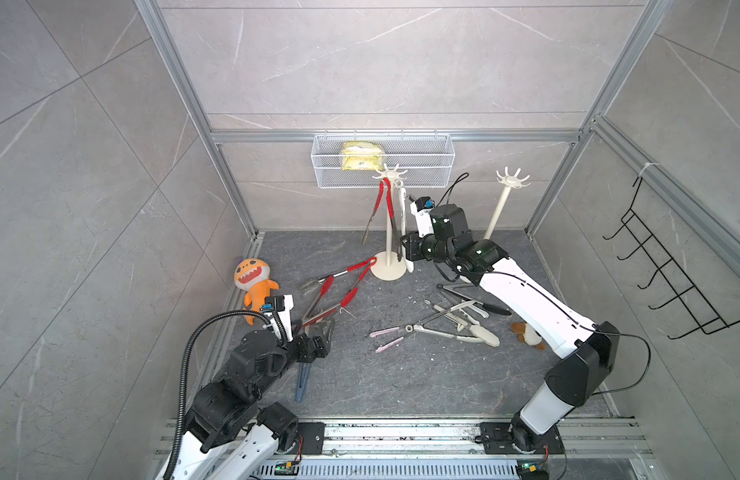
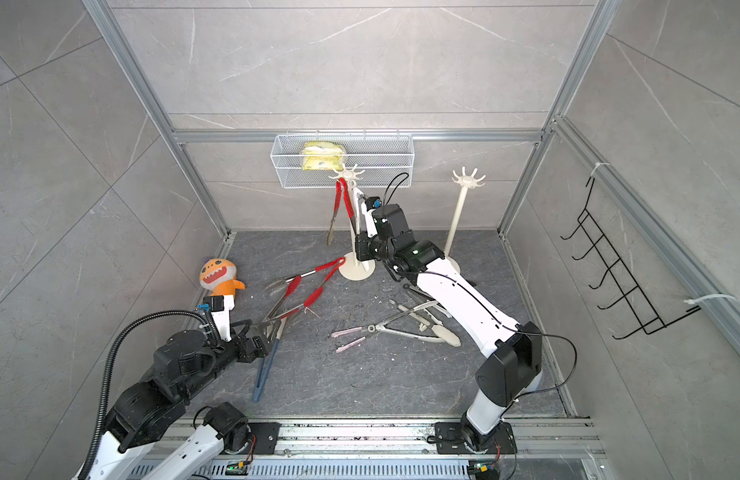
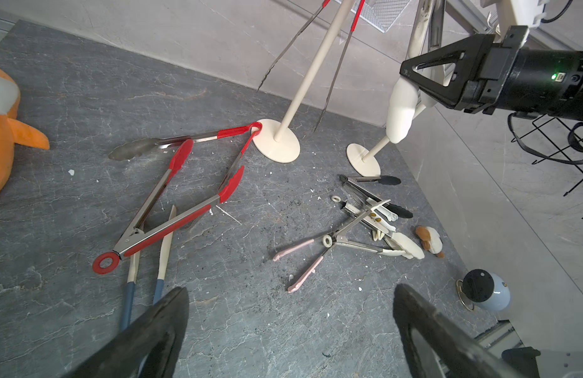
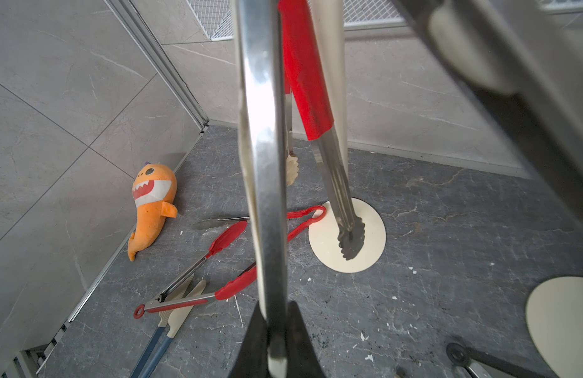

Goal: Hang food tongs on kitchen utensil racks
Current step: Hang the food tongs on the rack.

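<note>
Top view, grey stone floor [image 1: 360, 382], left hand [image 1: 319, 332] spread, right hand [image 1: 406, 254] clamping tongs [image 1: 403, 208]

Probably lab test cell, aluminium frame [image 1: 393, 136], stone-look panels [image 1: 360, 62], mounting rail [image 1: 401, 441]

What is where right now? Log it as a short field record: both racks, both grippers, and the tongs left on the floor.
loaded rack: hanging red tongs on its crown
bare rack: nothing on its prongs
right gripper: shut on cream-tipped steel tongs, held roughly upright beside the loaded rack
left gripper: open, above the floor, holding nothing
floor: red tongs by the rack base; red ring-end tongs; blue-handled tongs; pink-tipped tongs; several more pairs
hung so far: one pair for certain
</note>
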Tool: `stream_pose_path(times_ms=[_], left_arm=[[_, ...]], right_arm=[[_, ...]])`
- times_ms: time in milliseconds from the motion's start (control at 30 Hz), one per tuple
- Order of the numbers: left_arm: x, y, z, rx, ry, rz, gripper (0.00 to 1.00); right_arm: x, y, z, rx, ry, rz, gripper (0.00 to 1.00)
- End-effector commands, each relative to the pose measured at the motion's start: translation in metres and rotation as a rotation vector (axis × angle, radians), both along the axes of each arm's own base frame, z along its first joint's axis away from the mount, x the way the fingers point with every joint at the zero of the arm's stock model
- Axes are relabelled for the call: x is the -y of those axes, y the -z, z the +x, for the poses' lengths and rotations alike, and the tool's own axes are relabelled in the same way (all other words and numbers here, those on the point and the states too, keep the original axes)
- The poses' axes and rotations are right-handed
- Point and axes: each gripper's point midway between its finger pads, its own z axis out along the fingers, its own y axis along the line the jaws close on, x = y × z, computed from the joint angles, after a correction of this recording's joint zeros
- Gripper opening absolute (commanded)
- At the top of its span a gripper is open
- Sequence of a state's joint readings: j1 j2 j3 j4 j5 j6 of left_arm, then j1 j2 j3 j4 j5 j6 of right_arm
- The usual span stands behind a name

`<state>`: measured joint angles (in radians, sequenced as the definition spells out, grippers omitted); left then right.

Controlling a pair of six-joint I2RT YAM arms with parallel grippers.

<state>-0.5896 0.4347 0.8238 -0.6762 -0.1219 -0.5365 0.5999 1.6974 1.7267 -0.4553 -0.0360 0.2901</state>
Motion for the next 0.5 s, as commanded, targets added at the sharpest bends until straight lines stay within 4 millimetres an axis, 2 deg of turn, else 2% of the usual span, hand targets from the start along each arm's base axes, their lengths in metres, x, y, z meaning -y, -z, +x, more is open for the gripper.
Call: stream_pose_path(times_ms=[0,200,467], left_arm=[[-0.002,-0.003,-0.003,0.005,-0.003,-0.02,1.0],[-0.006,-0.004,-0.006,0.008,-0.015,-0.019,1.0],[-0.007,-0.003,-0.006,0.005,-0.023,-0.018,1.0]], right_arm=[[-0.005,-0.016,0.01,0.045,-0.022,0.022,0.03],[-0.014,-0.013,0.018,0.032,-0.045,0.041,0.03],[-0.02,0.0,0.022,0.002,-0.054,0.044,0.03]])
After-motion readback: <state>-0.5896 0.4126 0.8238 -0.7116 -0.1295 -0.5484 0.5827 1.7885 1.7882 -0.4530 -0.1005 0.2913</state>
